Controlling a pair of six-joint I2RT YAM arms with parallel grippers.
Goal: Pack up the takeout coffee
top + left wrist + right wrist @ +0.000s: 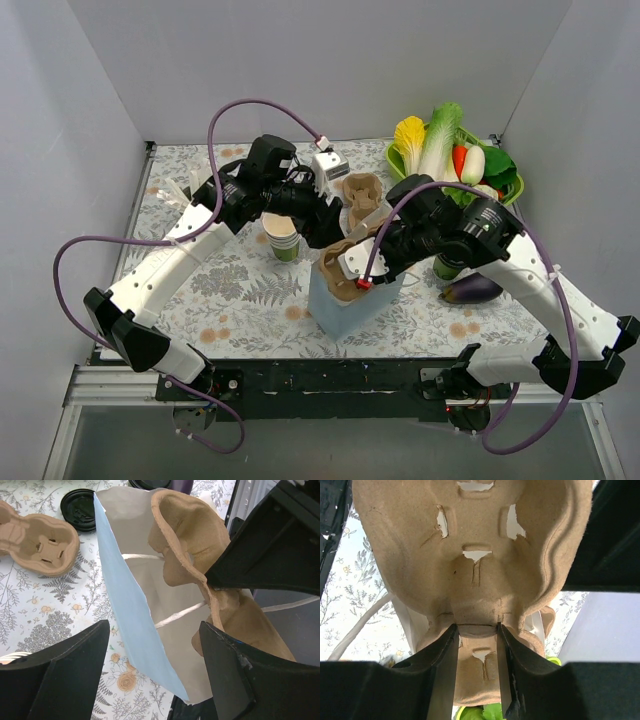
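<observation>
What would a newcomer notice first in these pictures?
The right pincer is clamped on a brown pulp cup carrier, which sits tilted and half inside the pale blue paper bag at the table's front centre. The left pincer hangs open over the bag's mouth. Bright vegetables fill the far right corner.

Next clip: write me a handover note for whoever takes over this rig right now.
Right gripper: shut on the cardboard cup carrier, which sits partly inside the light blue paper bag.
Left gripper: open at the bag's mouth, holding nothing.
Takeout coffee: on the table beside the eggplant, mostly hidden under the right arm.
Done: carrier partly in the bag.
Left: seat the carrier, load the coffee.
</observation>
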